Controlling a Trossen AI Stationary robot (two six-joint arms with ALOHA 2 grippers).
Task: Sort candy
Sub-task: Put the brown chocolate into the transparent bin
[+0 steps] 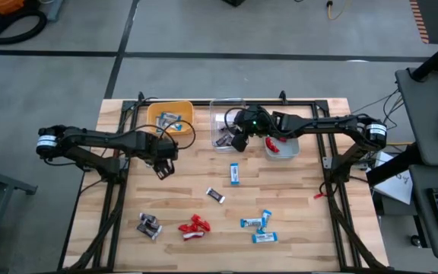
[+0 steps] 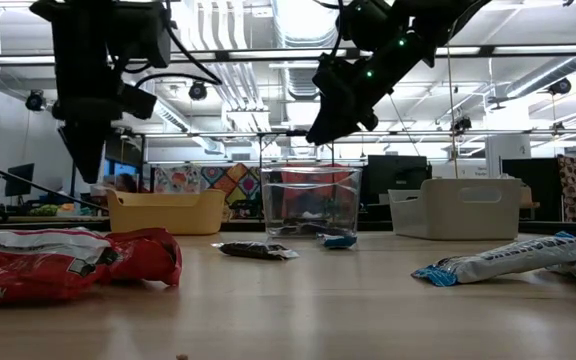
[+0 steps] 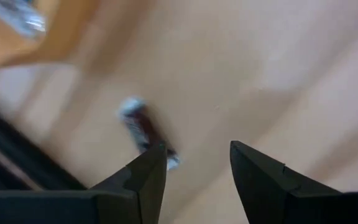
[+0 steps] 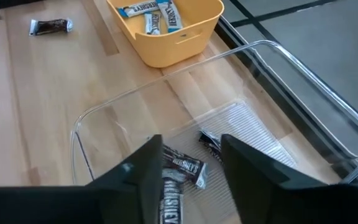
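Observation:
The candy lies in loose groups near the table's front edge: brown ones (image 1: pixel 150 225), red ones (image 1: pixel 194 227) and blue-and-white ones (image 1: pixel 258 227). A single blue one (image 1: pixel 235 174) and a brown one (image 1: pixel 216 195) lie mid-table. My left gripper (image 1: pixel 162 171) hangs open, pointing down, just in front of the yellow bin (image 1: pixel 171 120). A brown candy (image 3: pixel 145 130) lies flat on the wood below and beyond its fingers (image 3: pixel 197 152). My right gripper (image 4: pixel 191 143) stands open above the clear bin (image 1: pixel 226 125), where brown candies (image 4: pixel 182 168) lie on the floor.
The yellow bin (image 4: pixel 166 25) holds blue-and-white candies. A grey bin (image 1: pixel 282 144) with red candy stands right of the clear bin. All three bins sit in a row along the far edge, inside the black frame rails (image 1: pixel 120 152). Bare wood lies between the bins and the candy groups.

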